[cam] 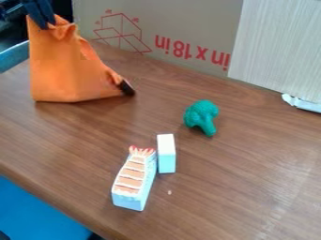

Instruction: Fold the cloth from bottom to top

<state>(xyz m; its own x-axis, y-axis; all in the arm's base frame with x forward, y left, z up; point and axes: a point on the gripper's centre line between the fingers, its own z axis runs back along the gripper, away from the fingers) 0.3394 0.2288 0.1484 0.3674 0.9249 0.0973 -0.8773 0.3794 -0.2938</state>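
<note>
Pinching the orange cloth (65,70) up high, our hand (48,25) is closed tight; we look mid-fold, and must lay it over next.

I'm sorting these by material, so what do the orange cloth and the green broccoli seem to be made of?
The orange cloth looks like soft woven fabric with a matte finish, since it creases and droops from where it is held. The broccoli seems to be molded plastic or rubber, going by its even green and bumpy top, though which one I can't tell.

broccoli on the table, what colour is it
Green, the broccoli shows best in the camera view.
</note>
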